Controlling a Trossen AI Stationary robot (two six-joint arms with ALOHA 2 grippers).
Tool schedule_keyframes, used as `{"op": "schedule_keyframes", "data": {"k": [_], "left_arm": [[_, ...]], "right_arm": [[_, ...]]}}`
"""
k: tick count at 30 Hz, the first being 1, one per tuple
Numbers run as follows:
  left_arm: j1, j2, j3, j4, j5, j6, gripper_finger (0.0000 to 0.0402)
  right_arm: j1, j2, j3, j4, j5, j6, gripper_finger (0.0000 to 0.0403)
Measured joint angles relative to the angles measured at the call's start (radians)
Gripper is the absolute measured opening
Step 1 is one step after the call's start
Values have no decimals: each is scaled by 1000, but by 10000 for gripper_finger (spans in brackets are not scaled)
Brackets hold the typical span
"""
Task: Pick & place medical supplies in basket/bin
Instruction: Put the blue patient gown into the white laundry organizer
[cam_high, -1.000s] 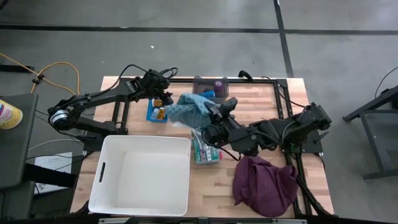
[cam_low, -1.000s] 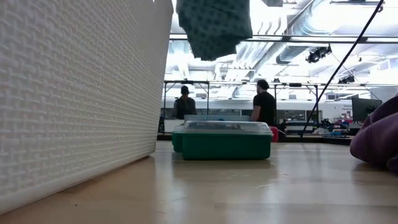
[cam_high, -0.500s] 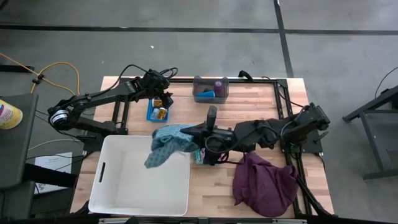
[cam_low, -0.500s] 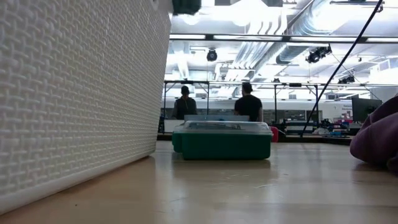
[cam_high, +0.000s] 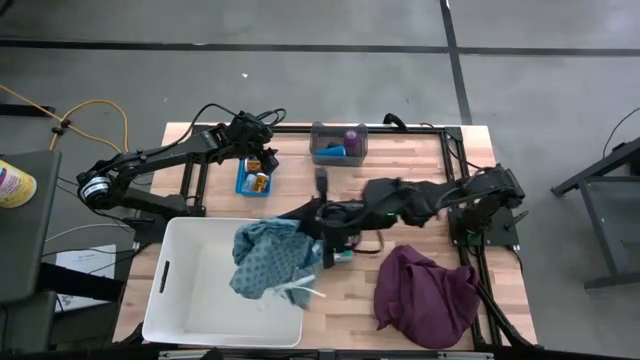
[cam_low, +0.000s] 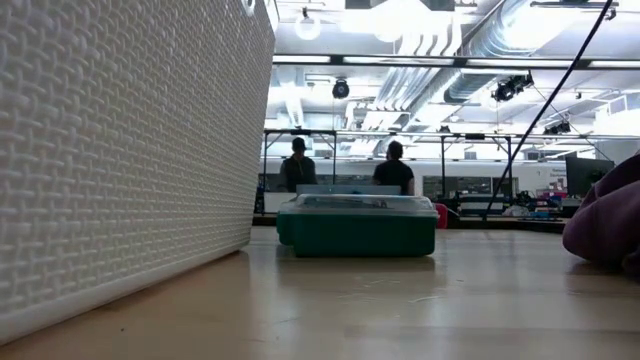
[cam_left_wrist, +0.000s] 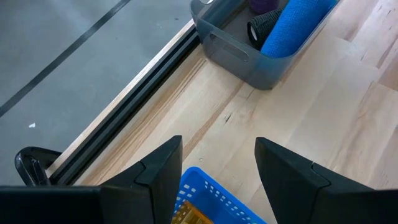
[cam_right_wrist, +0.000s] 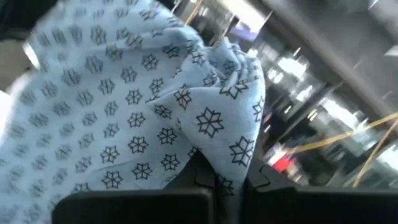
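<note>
Teal cloth (cam_high: 268, 266) swung from mid-table to over white bin (cam_high: 180, 300), right end effector (cam_high: 322, 243) still pinching it at bin edge. Release next, likely. Left end effector (cam_left_wrist: 217, 163) half-spread, empty, above blue basket (cam_high: 246, 183).

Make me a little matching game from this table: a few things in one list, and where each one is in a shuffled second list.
Things:
1. teal patterned cloth
2. maroon cloth
3. blue roll
4. orange bottles

Places:
A. in the small blue basket
B. hanging from the right gripper over the white bin
C. in the grey tray
D. bunched on the bare table

Pairs: 1-B, 2-D, 3-C, 4-A
</note>
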Motion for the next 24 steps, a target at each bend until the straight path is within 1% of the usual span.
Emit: {"op": "schedule_keyframes", "data": {"k": [2, 6, 11, 14, 16, 19, 24], "left_arm": [[0, 0, 0, 0, 0, 0, 194], [0, 0, 0, 0, 0, 0, 194], [0, 0, 0, 0, 0, 0, 194], [0, 0, 0, 0, 0, 0, 194], [0, 0, 0, 0, 0, 0, 194], [0, 0, 0, 0, 0, 0, 194], [0, 0, 0, 0, 0, 0, 194]], "right_arm": [[-13, 27, -2, -21, -31, 35, 5], [-35, 83, -1, -8, -147, 127, 6], [-66, 175, 0, 43, -327, 243, 6], [-86, 222, -2, 115, -402, 271, 6], [-98, 244, -2, 191, -430, 278, 6], [-113, 250, -2, 244, -459, 272, 6], [-134, 274, -2, 332, -470, 248, 6]]}}
